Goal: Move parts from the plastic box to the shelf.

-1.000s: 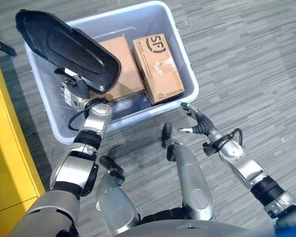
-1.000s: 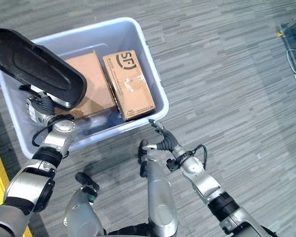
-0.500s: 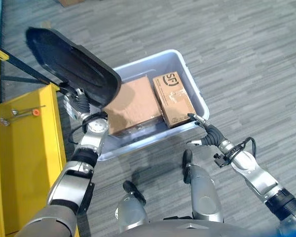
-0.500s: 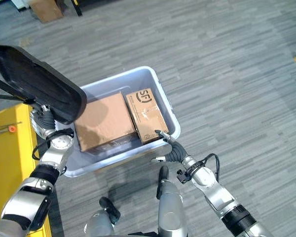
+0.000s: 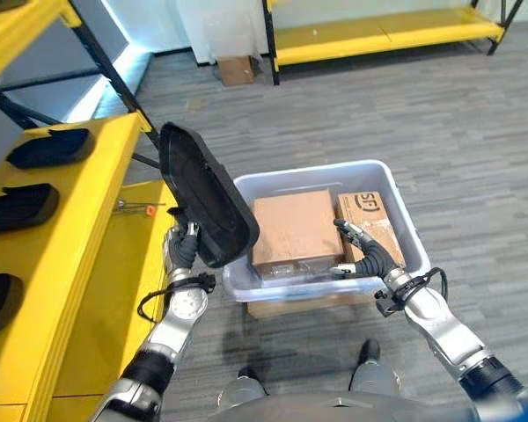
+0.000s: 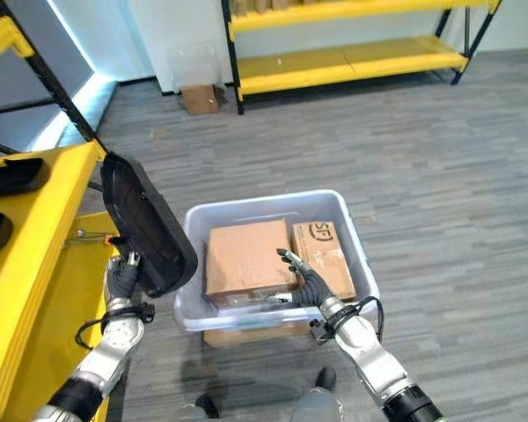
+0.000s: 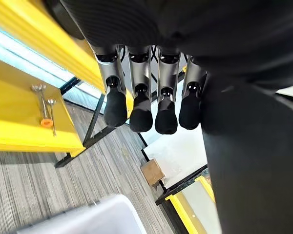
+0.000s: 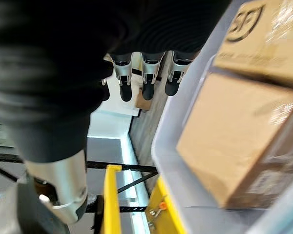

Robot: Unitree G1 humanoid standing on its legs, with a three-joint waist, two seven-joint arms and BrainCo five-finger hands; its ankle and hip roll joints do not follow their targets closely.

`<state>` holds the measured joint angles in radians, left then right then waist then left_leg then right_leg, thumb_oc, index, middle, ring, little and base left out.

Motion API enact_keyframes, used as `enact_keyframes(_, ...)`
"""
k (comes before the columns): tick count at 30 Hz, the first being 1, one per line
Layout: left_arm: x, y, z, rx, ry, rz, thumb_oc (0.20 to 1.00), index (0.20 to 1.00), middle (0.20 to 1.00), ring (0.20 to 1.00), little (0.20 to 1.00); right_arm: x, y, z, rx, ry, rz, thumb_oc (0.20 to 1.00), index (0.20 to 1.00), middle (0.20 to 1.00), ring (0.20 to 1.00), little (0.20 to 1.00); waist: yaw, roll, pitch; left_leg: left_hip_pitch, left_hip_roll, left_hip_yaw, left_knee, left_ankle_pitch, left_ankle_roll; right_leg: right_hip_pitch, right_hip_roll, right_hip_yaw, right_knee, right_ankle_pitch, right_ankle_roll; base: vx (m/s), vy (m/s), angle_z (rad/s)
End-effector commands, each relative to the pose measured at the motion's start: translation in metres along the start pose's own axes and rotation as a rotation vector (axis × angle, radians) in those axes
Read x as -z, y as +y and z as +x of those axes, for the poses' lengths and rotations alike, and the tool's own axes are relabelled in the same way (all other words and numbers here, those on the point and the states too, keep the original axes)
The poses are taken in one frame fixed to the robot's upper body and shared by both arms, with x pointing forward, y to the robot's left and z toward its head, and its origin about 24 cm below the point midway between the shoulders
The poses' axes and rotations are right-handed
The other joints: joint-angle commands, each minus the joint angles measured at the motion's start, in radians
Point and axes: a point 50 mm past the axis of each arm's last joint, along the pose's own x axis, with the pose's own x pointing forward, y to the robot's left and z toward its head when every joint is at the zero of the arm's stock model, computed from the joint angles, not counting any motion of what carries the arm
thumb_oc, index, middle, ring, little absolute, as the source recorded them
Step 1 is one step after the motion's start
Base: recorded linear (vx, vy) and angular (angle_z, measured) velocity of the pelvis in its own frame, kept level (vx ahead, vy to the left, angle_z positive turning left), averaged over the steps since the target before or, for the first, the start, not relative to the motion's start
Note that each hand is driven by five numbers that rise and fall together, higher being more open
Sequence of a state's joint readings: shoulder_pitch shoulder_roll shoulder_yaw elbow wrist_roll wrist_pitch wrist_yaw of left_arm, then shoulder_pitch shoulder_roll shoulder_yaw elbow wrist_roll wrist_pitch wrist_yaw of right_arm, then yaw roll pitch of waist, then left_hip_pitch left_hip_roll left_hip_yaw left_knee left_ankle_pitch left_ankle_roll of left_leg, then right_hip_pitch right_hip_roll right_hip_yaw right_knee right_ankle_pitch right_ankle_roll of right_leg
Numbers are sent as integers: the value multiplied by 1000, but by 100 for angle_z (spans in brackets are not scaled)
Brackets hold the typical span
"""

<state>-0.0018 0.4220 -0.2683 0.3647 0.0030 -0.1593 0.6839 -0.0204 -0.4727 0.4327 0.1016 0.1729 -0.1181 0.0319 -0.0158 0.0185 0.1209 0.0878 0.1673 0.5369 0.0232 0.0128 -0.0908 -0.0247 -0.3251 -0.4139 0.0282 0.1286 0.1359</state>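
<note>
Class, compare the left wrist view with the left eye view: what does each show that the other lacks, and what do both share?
Left wrist view alone: the curled fingers up close.

Left eye view alone: two brown cardboard boxes in the pale plastic box, three black parts on the yellow shelf, and the open right hand.

Both: the left hand gripping the large black moulded part, and small tools on the shelf.

Part (image 5: pixel 204 204): matt black moulded plastic. Box (image 5: pixel 396 215): translucent smooth plastic. Cartons (image 5: pixel 295 230): matt brown cardboard. Shelf (image 5: pixel 66 229): glossy yellow.

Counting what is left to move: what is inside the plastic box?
Inside the plastic box lie two cardboard boxes side by side. Anything beneath them is covered.
</note>
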Motion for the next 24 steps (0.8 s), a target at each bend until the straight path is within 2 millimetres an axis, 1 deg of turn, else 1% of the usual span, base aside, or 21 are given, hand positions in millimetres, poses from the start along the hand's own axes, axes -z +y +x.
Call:
enact_keyframes(1,-58,18,34,-49,-283,-47,200,200,200,200,200,-33,-7,6,53,-182,11,1000,1000,1000,1000,1000,-4,-6,66,-59,40,-58,57,11,-7,82,57,-54,50,-143,27,-85,324,16)
enact_keyframes(3,-59,18,33,-27,-302,-26,200,200,200,200,200,-35,-7,7,77,-186,15,1000,1000,1000,1000,1000,6,-4,62,-38,15,-63,24,13,7,81,41,-59,54,-131,45,-79,256,27)
enact_keyframes(5,-60,19,32,-15,-320,-13,200,200,200,200,200,-35,-8,9,96,-186,23,1000,1000,1000,1000,1000,13,-2,59,-28,-2,-64,-1,14,16,79,32,-67,57,-122,53,-83,200,22)
enact_keyframes(6,-61,19,31,-5,-331,-8,200,200,200,200,200,-36,-9,10,112,-189,30,1000,1000,1000,1000,1000,22,1,60,-19,-15,-62,-18,12,21,69,22,-78,64,-106,59,-99,171,2)
enact_keyframes(8,-63,21,31,-4,-344,5,200,200,200,200,200,-36,-9,10,121,-195,42,1000,1000,1000,1000,1000,27,-1,59,-18,-30,-64,-35,11,28,61,26,-77,73,-106,63,-89,119,1)
enact_keyframes(9,-64,20,31,1,-343,3,200,200,200,200,200,-37,-9,10,123,-198,44,1000,1000,1000,1000,1000,27,-2,58,-21,-35,-68,-37,10,29,59,38,-70,82,-118,60,-64,43,1)
enact_keyframes(10,-64,20,30,7,-343,-3,200,200,200,200,200,-37,-9,10,126,-204,43,1000,1000,1000,1000,1000,22,-4,57,-24,-42,-80,-40,9,33,55,64,-47,97,-142,55,-58,10,5)
enact_keyframes(11,-66,19,30,15,-353,1,200,200,200,200,200,-37,-11,8,131,-205,41,1000,1000,1000,1000,1000,10,-9,55,-33,-50,-100,-41,7,36,52,108,-7,119,-180,39,-36,-21,18)
enact_keyframes(12,-68,18,30,24,-358,1,200,200,200,200,200,-36,-14,7,142,-204,46,1000,1000,1000,1000,1000,0,-18,53,-42,-57,-117,-41,7,38,54,148,30,122,-201,25,-82,-63,38)
enact_keyframes(13,-68,18,29,30,-362,2,200,200,200,200,200,-35,-17,5,150,-205,52,1000,1000,1000,1000,1000,-8,-24,55,-59,-57,-113,-36,24,45,51,183,46,109,-193,2,-74,-86,62)
enact_keyframes(15,-70,15,28,50,-375,10,200,200,200,200,200,-32,-21,3,166,-202,61,1000,1000,1000,1000,1000,-23,-39,50,-76,-67,-128,-26,22,39,69,231,87,60,-187,-17,-44,-149,68)
enact_keyframes(16,-71,10,26,76,-378,6,200,200,200,200,200,-28,-25,0,183,-198,71,1000,1000,1000,1000,1000,-37,-50,48,-92,-76,-143,-15,22,35,80,259,124,23,-178,-31,-31,-207,39)
enact_keyframes(18,-69,6,23,94,-364,1,200,200,200,200,200,-24,-28,-1,191,-197,74,1000,1000,1000,1000,1000,-38,-59,43,-109,-77,-162,3,20,26,102,265,122,-25,-162,-43,-43,-209,69)
enact_keyframes(19,-69,6,23,94,-364,1,200,200,200,200,200,-24,-28,-1,191,-197,74,1000,1000,1000,1000,1000,-39,-59,43,-110,-77,-163,4,19,25,102,265,121,-26,-161,-43,-58,-253,100)
enact_keyframes(20,-64,8,19,107,-352,-5,200,200,200,200,200,-21,-29,-1,184,-188,66,1000,1000,1000,1000,1000,-26,-56,38,-119,-70,-176,12,26,17,115,255,113,-52,-151,-49,-46,-171,71)
enact_keyframes(22,-61,10,18,110,-346,-8,200,200,200,200,200,-20,-29,-1,179,-182,65,1000,1000,1000,1000,1000,-22,-54,36,-124,-69,-182,14,28,14,118,252,110,-56,-150,-51,-51,-155,17)
enact_keyframes(23,-60,11,16,117,-349,-5,200,200,200,200,200,-19,-29,-3,182,-177,61,1000,1000,1000,1000,1000,-19,-52,34,-134,-67,-182,18,32,14,116,250,109,-58,-148,-54,-24,-138,14)
enact_keyframes(24,-58,11,14,136,-349,-6,200,200,200,200,200,-16,-28,-6,196,-159,54,1000,1000,1000,1000,1000,-27,-48,31,-139,-58,-153,29,25,1,127,241,96,-67,-155,-50,-36,-109,24)
